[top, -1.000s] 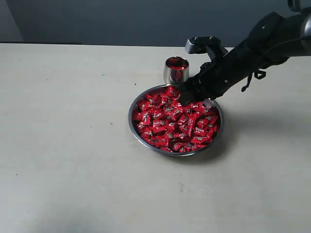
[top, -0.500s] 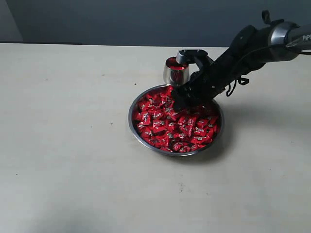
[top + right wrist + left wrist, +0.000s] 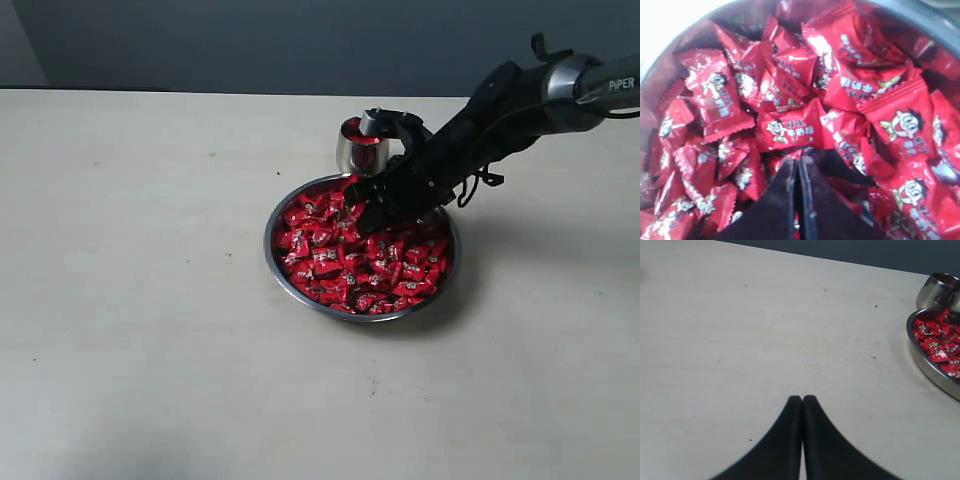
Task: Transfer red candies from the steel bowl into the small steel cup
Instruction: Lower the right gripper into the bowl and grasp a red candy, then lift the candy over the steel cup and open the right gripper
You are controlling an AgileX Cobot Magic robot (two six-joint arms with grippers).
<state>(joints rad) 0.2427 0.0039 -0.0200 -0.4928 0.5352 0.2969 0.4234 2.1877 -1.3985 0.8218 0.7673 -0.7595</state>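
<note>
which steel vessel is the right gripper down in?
The steel bowl: wide, shallow, heaped with red candies, right gripper tip in the heap. The small steel cup is far narrower.

Pale table (image 3: 150, 300): steel bowl (image 3: 268, 245) on it, small steel cup (image 3: 348, 156) just beside bowl's far rim.

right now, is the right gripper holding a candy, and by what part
Cannot tell: the right gripper is shut among the red candies, fingers meeting at one wrapper's edge.

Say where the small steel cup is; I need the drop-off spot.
Exterior view: the small polished-steel cup stands just right of centre, beyond the far rim of the wide steel bowl.
</note>
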